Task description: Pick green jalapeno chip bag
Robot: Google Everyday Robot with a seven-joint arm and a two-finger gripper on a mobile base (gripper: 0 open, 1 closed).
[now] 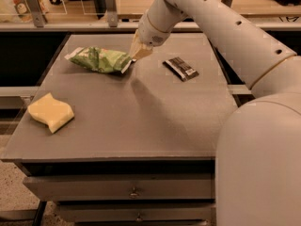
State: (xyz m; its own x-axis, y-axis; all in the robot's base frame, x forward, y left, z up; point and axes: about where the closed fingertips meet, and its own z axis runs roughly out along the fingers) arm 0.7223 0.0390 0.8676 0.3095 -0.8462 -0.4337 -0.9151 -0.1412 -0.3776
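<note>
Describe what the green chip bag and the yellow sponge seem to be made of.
The green jalapeno chip bag: probably thin plastic film, glossy, crinkled. The yellow sponge: likely soft foam, matte, wavy-edged. The end effector sits at the bag's end nearer the dark wrapper.

Table: sponge, wrapper, bag at jaws
</note>
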